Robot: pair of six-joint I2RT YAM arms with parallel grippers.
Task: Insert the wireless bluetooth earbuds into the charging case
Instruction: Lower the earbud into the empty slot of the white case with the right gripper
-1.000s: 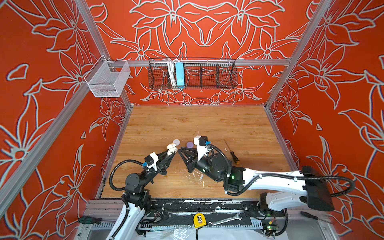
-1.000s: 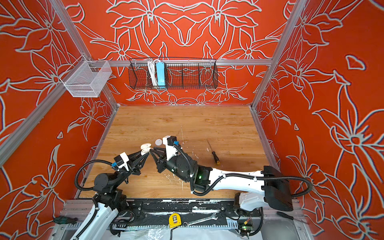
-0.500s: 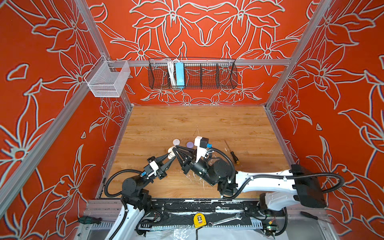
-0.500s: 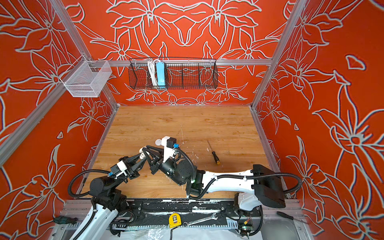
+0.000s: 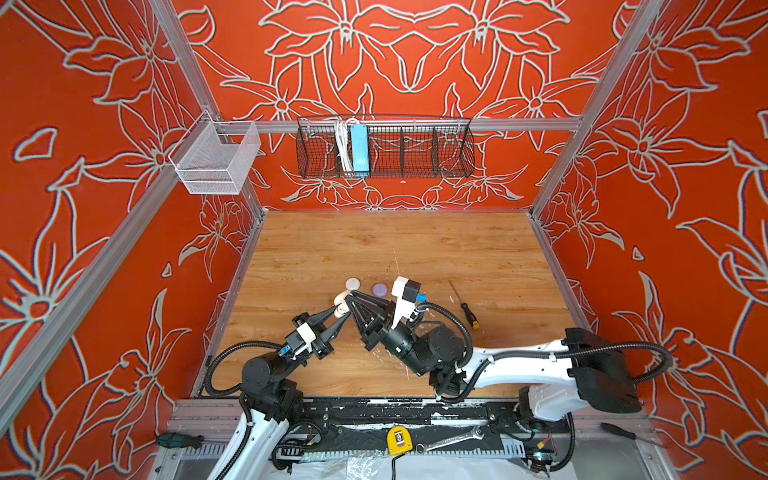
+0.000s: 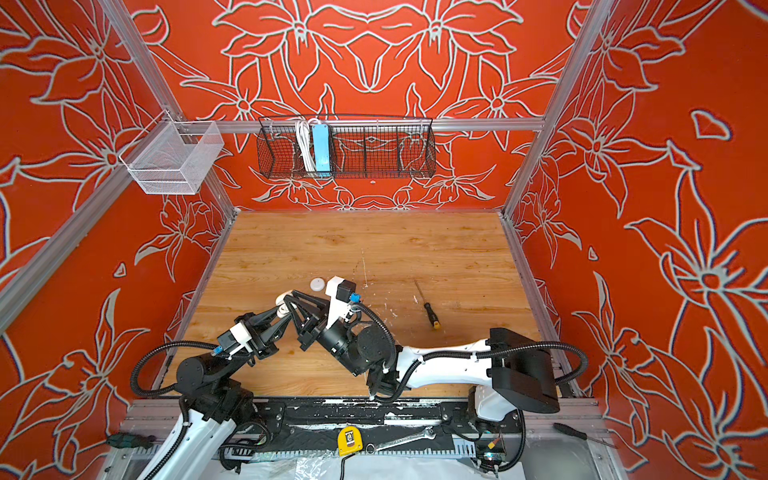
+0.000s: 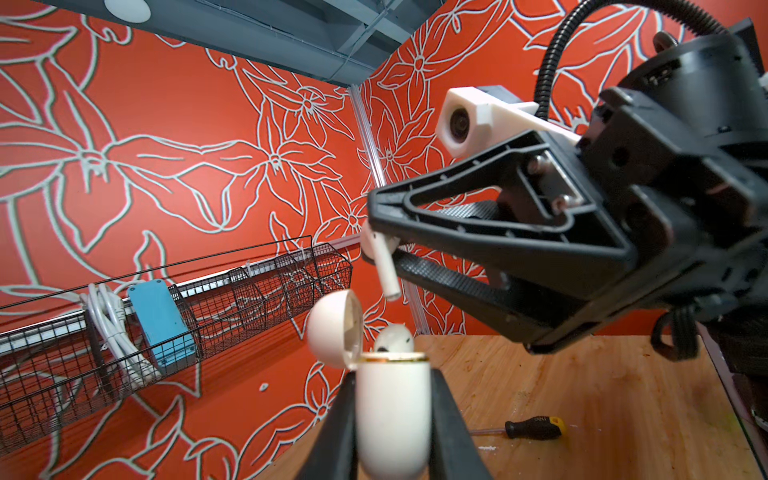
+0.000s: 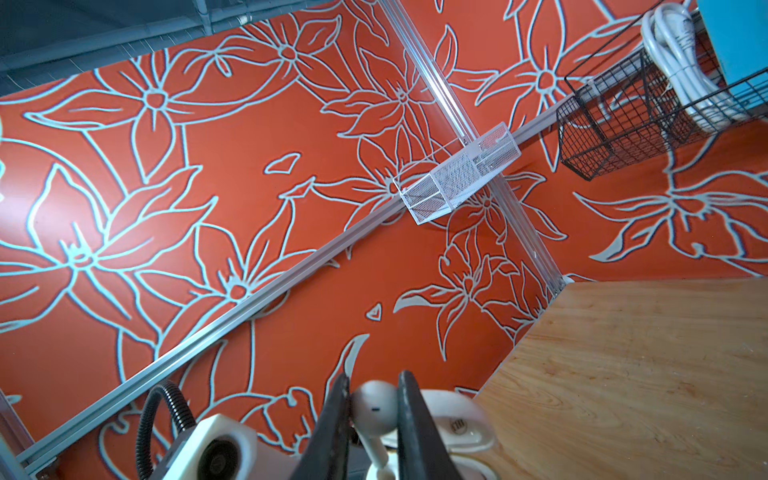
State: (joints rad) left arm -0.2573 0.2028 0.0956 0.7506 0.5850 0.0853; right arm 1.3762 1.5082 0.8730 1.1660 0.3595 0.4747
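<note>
My left gripper is shut on a white charging case, held upright with its lid flipped open. One white earbud sits in the case. My right gripper is shut on a second white earbud. In the left wrist view this earbud hangs stem down just above the open case, apart from it. In both top views the two grippers meet at the table's front left: left gripper, case, right gripper.
A round white case and a lavender one lie on the wooden table just behind the grippers. A screwdriver lies to the right. A black wire basket and a white mesh basket hang on the walls.
My right gripper has moved left with its earbud until it is over the case. The left gripper has drawn back a little toward the front with the case.
</note>
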